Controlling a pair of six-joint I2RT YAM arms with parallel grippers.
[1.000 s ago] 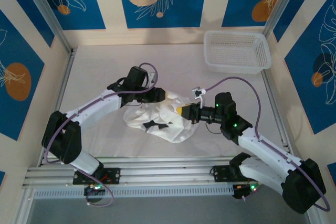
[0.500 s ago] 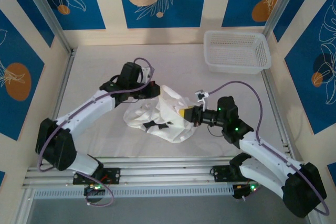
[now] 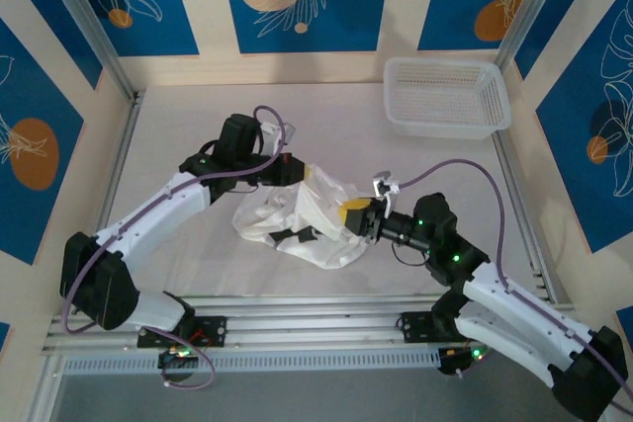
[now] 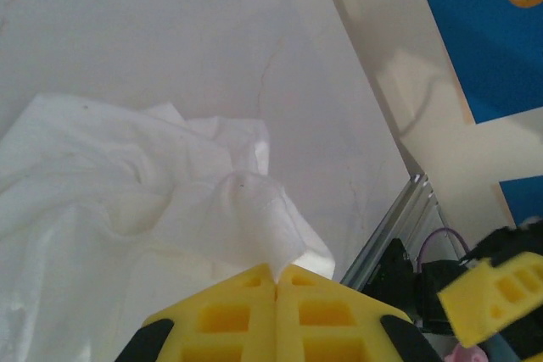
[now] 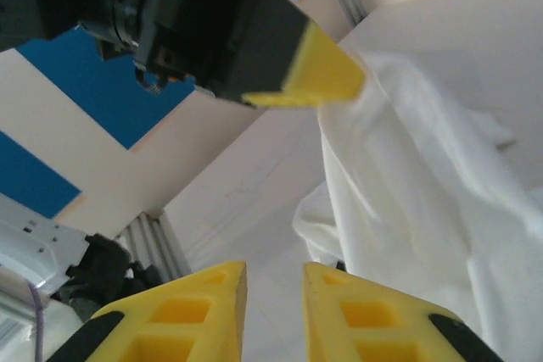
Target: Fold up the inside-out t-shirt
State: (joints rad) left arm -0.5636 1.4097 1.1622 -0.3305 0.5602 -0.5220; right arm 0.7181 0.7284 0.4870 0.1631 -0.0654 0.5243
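Left gripper (image 4: 277, 270) pinched shut on shirt (image 3: 259, 216); right gripper (image 5: 273, 273) parted, empty.
Left holds a raised peak of cloth at the heap's far edge; shirt lies crumpled on the table (image 3: 178, 135), centre, between the arms. Right gripper hovers just beside its right side, contact unclear. Judgement: cloth thin, light, limp; will drape and bunch, stretch under pull. Best hold: hem or shoulder seam, pinched at an edge, one layer only.

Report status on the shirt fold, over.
Left gripper shut on the t-shirt edge. Right gripper open, beside the cloth. T-shirt bunched mid-table, not folded. Mesh basket at far right corner, apart.
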